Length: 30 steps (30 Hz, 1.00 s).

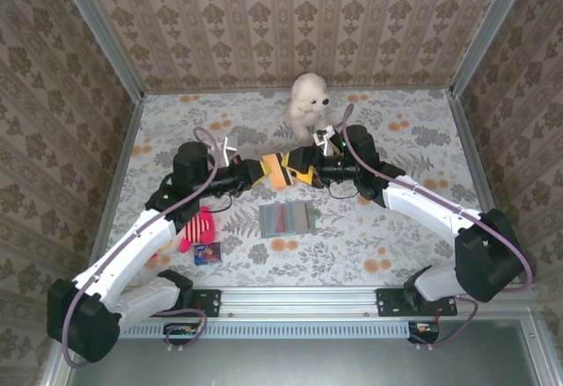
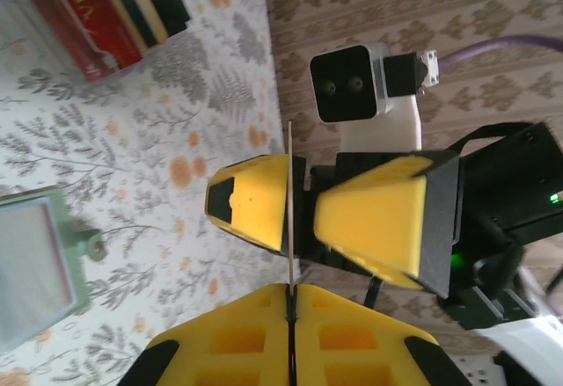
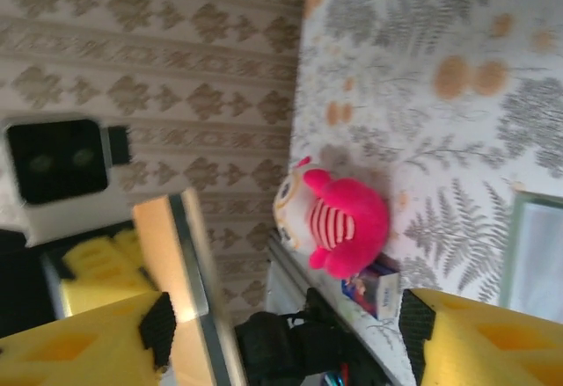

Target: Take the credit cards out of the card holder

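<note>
Your left gripper (image 1: 262,172) has its jaws pressed together on one credit card (image 1: 283,171), held off the table at the centre of the top frame, just above the open card holder (image 1: 288,219). A reddish strip in the holder looks like another card yet to come out.

In the left wrist view the card appears edge-on as a thin line running straight up from your left fingertips (image 2: 264,311). It passes into the gap of the right gripper (image 1: 303,173), whose jaws are spread, one finger on each flat face. The nearer finger sits close against the card and the other stands off it.

So the right arm faces the card edge-on. Closing it would squeeze the flat faces, not the edges.
</note>
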### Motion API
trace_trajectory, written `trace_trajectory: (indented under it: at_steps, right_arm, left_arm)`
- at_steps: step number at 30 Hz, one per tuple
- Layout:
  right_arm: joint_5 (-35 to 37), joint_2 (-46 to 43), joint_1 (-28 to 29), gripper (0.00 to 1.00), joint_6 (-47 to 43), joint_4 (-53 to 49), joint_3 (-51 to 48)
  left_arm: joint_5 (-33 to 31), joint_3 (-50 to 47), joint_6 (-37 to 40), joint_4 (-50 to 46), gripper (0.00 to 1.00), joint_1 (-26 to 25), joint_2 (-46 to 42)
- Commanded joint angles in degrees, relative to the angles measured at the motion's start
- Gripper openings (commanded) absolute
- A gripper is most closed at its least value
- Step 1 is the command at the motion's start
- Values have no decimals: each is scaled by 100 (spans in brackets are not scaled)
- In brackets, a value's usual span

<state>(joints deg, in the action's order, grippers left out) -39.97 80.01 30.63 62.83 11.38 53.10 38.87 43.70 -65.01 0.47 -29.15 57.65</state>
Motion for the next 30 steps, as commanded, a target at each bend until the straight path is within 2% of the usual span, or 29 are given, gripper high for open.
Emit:
trace_trajectory:
  at_steps: [1, 5, 7, 16, 20, 24, 26, 30]
  right_arm:
    - [-687, -222, -11, 58, 591, 1089, -62]
    - [-967, -245, -57, 43, 866, 1548, -69]
    - [-1076, -253, -73, 39, 889, 1581, -23]
    - [-1560, -174, -136, 21, 751, 1402, 273]
    - [-1589, -178, -182, 6, 455, 951, 445]
    - [-1432, -233, -246, 0, -124, 278, 574]
    - [-1135, -300, -285, 0, -866, -635, 711]
    - [-265, -398, -359, 0, -2303, -2403, 1018]
  left_arm:
    - [405, -61, -533, 542, 8, 140, -105]
    - [412, -57, -679, 711, 8, 179, -130]
    - [378, -63, -713, 725, 8, 173, -161]
    - [171, -42, -830, 688, 8, 177, -276]
    - [104, 75, -753, 477, 10, 177, -263]
    - [-54, 241, -509, -178, 31, 179, -245]
    - [-162, 413, -147, -907, 44, 177, -237]
    - [-862, 689, 735, -2337, 65, 177, -169]
